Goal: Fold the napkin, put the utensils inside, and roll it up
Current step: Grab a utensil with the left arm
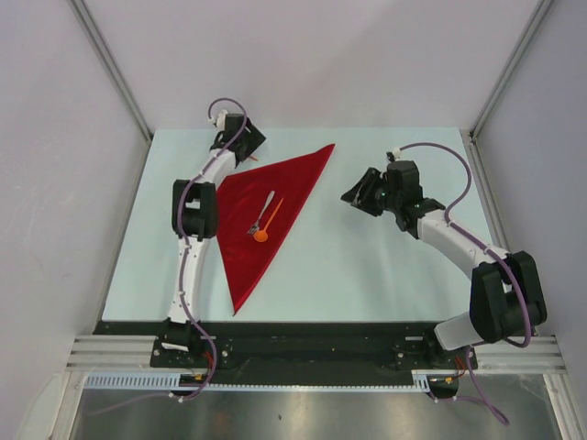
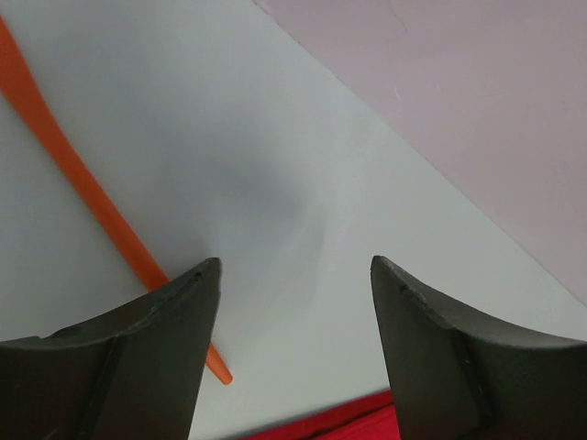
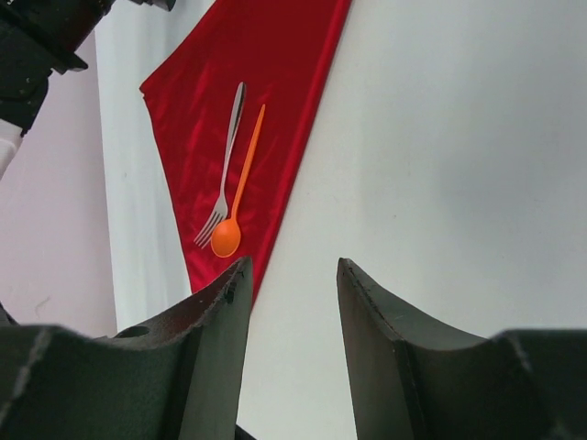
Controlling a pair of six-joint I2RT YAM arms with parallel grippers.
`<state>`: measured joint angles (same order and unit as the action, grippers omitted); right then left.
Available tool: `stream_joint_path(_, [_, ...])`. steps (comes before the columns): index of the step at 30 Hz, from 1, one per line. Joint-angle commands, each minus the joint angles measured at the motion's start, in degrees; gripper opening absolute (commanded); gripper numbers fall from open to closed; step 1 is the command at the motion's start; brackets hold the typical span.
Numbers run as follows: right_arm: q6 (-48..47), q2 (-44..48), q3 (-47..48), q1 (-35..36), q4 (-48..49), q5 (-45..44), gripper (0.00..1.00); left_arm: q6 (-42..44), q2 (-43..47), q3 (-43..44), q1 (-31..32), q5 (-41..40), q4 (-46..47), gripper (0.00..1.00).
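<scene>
The red napkin (image 1: 286,183) lies folded into a long triangle on the pale table (image 1: 367,266). A silvery fork (image 1: 267,206) and an orange spoon (image 1: 261,236) lie side by side on it; the right wrist view shows the napkin (image 3: 284,73), fork (image 3: 231,128) and spoon (image 3: 226,238). The orange knife (image 2: 83,179) lies on the bare table by the napkin's far left corner (image 2: 353,420), partly behind my left finger. My left gripper (image 1: 249,148) (image 2: 295,266) is open and empty beside it. My right gripper (image 1: 354,195) (image 3: 293,261) is open and empty over the table, right of the napkin.
Grey walls enclose the table at the back and sides; the back wall (image 2: 477,110) is close to my left gripper. My left arm (image 1: 194,211) runs along the napkin's left edge. A black rail (image 1: 303,344) marks the near edge.
</scene>
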<state>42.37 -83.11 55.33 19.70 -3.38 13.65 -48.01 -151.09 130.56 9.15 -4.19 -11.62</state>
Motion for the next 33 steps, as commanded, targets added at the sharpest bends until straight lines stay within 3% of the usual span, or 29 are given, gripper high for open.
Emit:
stream_joint_path(1, [-1.06, 0.32, 0.39, -0.02, 1.62, 1.64, 0.47, -3.23, -0.61, 2.42, 0.17, 1.02, 3.27, 0.74])
stream_joint_path(6, [-1.24, 0.06, 0.48, -0.02, 1.27, 1.38, 0.47, -6.03, 1.22, -1.0, -0.44, 0.14, 2.12, 0.75])
stream_joint_path(10, [-0.45, -0.74, 0.66, -0.02, 1.35, 1.99, 0.47, -8.42, 6.41, -13.54, -1.15, -0.47, 6.85, 0.76])
stream_joint_path(23, [-0.27, 0.4, -0.14, -0.02, 0.57, 1.56, 0.46, -10.09, 17.22, -32.65, -5.89, -1.62, 13.29, 0.79])
stream_joint_path(26, [-0.53, 0.58, -0.57, 0.07, 0.39, 1.47, 0.46, -8.34, 18.28, -33.97, -7.12, -1.27, 13.72, 0.8])
stream_joint_path(33, [-0.1, -0.12, -1.37, -0.02, 1.27, 2.17, 0.46, 11.6, 17.67, -27.92, -7.21, 10.59, 17.42, 0.82])
